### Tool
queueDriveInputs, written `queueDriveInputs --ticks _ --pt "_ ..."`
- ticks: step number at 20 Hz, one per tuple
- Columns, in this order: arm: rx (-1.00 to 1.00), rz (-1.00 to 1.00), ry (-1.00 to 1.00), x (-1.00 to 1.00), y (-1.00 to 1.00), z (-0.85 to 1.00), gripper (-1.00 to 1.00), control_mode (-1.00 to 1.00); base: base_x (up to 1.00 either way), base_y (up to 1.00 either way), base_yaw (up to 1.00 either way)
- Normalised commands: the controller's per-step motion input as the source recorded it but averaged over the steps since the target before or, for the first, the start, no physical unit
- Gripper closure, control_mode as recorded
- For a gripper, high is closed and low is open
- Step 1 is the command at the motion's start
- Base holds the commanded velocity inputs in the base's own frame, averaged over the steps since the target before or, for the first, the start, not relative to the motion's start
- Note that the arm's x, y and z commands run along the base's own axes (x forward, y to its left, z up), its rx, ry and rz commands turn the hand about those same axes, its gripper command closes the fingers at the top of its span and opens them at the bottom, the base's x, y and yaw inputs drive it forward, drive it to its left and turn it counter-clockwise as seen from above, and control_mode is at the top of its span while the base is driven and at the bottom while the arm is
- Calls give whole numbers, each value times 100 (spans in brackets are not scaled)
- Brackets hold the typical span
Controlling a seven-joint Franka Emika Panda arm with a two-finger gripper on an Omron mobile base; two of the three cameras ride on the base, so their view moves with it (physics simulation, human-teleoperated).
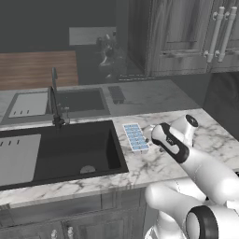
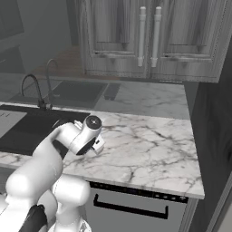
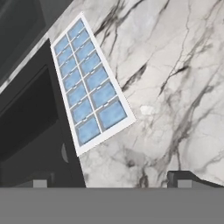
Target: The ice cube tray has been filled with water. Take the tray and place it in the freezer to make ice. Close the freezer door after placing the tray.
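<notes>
Looking down, you see the ice cube tray (image 3: 89,85) flat on the marble tabletop (image 3: 175,78), just ahead of your wide-open end effector (image 3: 111,180). It's stiff, light, full of water (image 3: 111,113). Pinch its long sides and keep it level.

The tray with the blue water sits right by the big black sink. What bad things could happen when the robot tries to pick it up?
1. The ice cube tray lies flat on the marble counter right beside the sink. A bump from the open gripper could push it over the edge into the basin.
2. Every cell holds water. If the fingers tilt the tray while lifting, it will likely spill.
3. The tray is thin and flat, so the fingers may slip off its rim.
</notes>
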Motion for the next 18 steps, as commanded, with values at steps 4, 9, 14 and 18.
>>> queueDriveInputs --ticks 4,9,14,18 --pt "1 0 0 5 0 -3 -100 -100 0 0 0" --pt "3 0 -3 5 0 -4 -100 -100 0 0 0" --pt "4 0 -9 5 0 -14 -100 -100 0 0 0" --pt "2 0 -6 5 0 -21 -100 -100 0 0 0"
